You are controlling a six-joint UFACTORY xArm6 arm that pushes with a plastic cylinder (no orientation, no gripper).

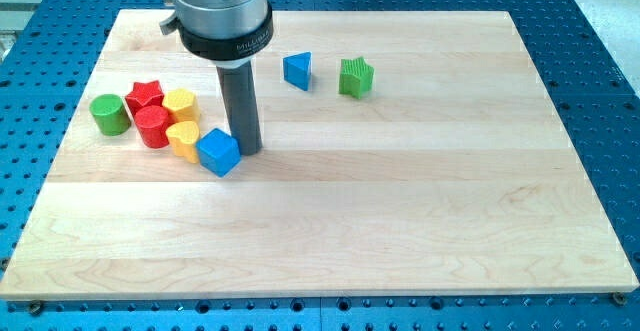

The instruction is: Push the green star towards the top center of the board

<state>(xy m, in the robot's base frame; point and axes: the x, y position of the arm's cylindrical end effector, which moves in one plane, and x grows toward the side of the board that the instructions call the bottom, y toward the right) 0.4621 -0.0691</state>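
Tip (249, 151) of my rod, no hand so nothing held, touches the blue cube (218, 152). Green star (355, 76) sits well apart, upper right of centre on the surface (400, 201). Best: go below it, push up and slightly left, avoid the blue triangle (297, 70).

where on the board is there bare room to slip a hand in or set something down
Free: the whole wooden board below and to the view's right of the green star and blue triangle. Crowded: the view's left, where the green cylinder, red star, red cylinder, two yellow blocks and blue cube cluster beside my tip.
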